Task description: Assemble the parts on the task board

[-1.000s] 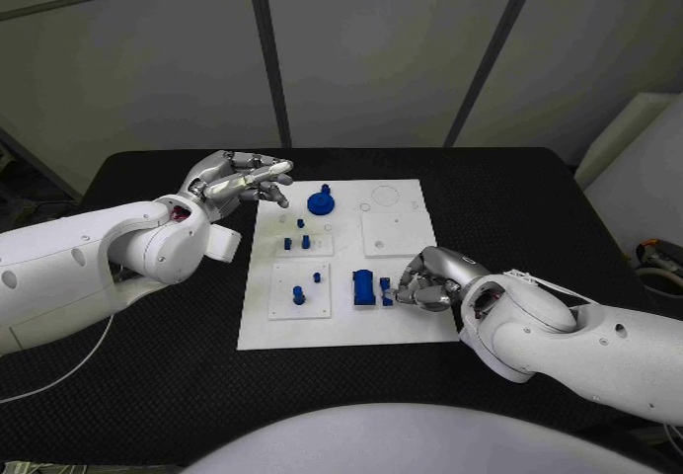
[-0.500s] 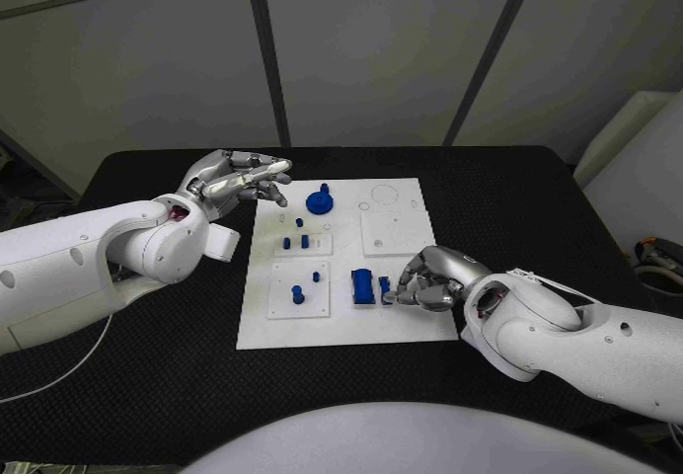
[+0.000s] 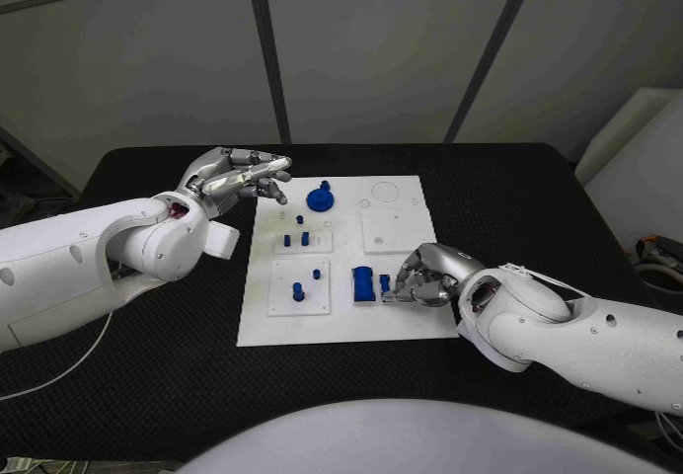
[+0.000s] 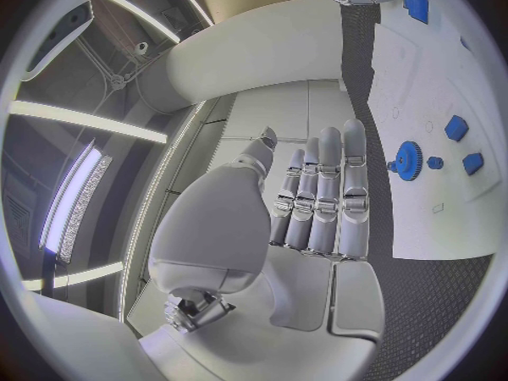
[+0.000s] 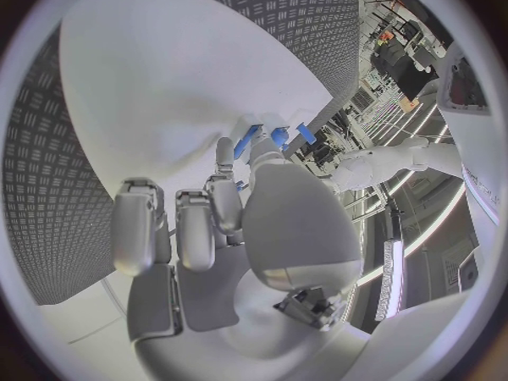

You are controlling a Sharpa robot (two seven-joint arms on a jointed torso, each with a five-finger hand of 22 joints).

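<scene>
The small blue peg [image 3: 384, 284] stands near the board's [image 3: 413, 326] right-hand near quarter, just beside a larger blue block [image 3: 364, 284], and its long axis looks close to upright, top pointing up off the board, though the fingers hide its foot. The right hand [image 3: 422, 278] has its fingers [image 3: 403, 288] curled at that peg's near end; I judge the step in hand to be seating or lifting this peg beside the block. The next move calls for keeping the peg upright and lined up with its hole, with a light, steady pinch so it does not tip against the block. Further up the board sit a blue gear [image 3: 322, 201] with a knob on top, two short pegs [image 3: 295, 240] on a raised tile, and two more pegs [image 3: 298, 292] on the near-left tile. The left hand [image 3: 235, 178] hovers over the worktop [image 3: 157, 178] just off the board's far-left corner, fingers loosely curled and holding nothing.
</scene>
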